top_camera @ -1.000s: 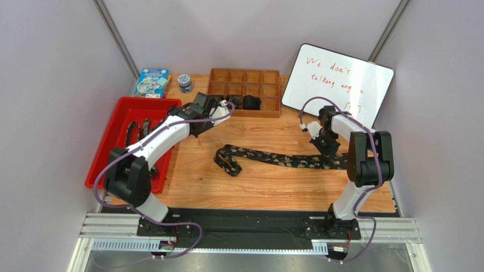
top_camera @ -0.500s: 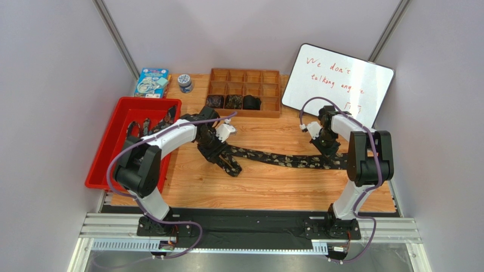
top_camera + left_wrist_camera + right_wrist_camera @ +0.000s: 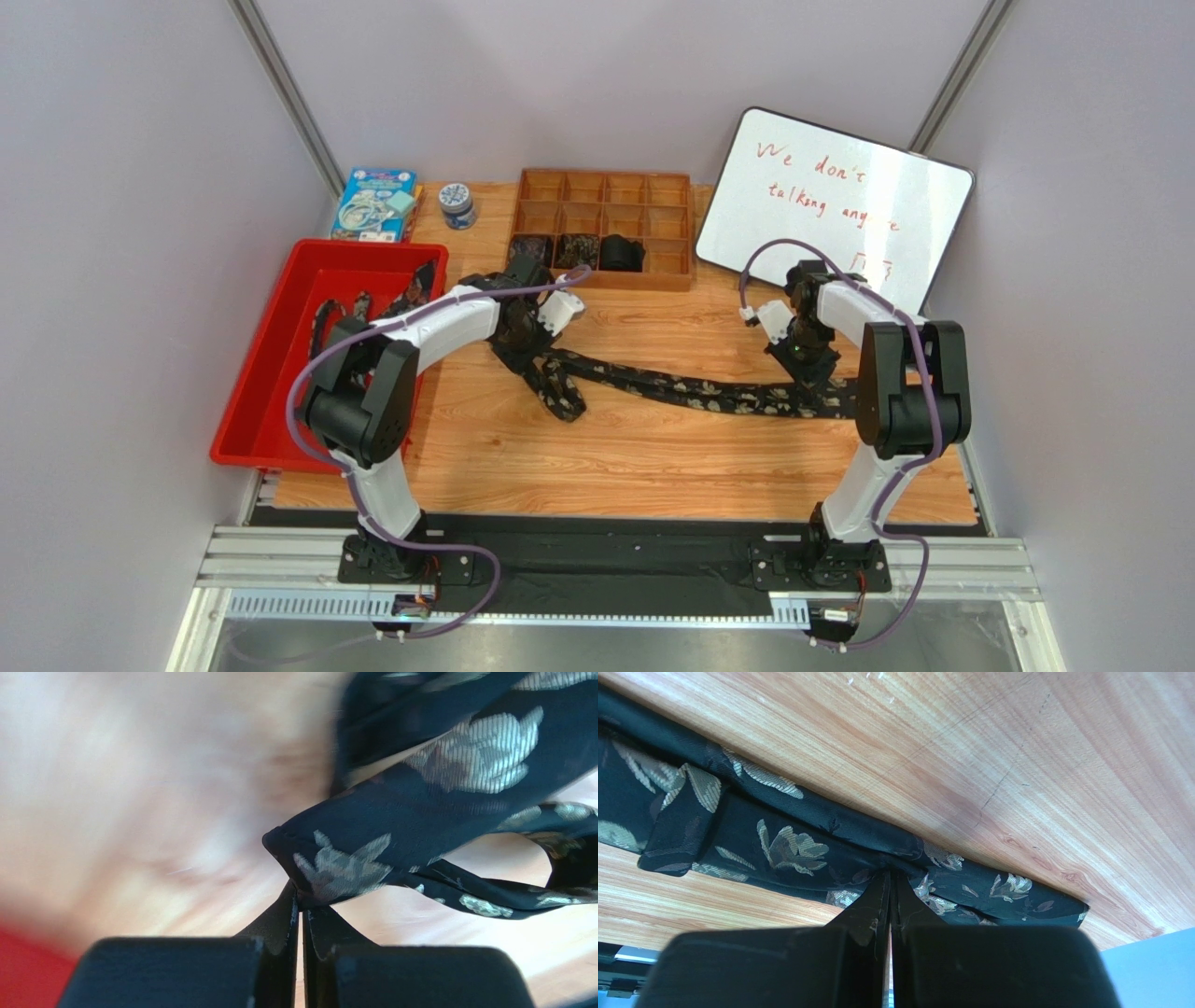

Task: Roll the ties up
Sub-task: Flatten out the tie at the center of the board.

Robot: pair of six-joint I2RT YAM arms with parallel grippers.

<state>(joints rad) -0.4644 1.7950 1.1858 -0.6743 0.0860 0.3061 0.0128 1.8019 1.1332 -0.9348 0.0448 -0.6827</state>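
Pinching one end and a flat stretch of dark floral-speckled necktie (image 3: 701, 395)
Left gripper (image 3: 302, 906) nips a thin edge, right gripper (image 3: 890, 875) the middle of the width; tugging could slip one.

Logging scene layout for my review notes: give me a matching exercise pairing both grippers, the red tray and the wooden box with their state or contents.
1 left gripper
2 right gripper
3 red tray
4 wooden box

A has coils in its near row
B shut on the tie, whiteboard side
C shut on the tie's folded end
D holds unrolled ties

Pairs: 1-C, 2-B, 3-D, 4-A
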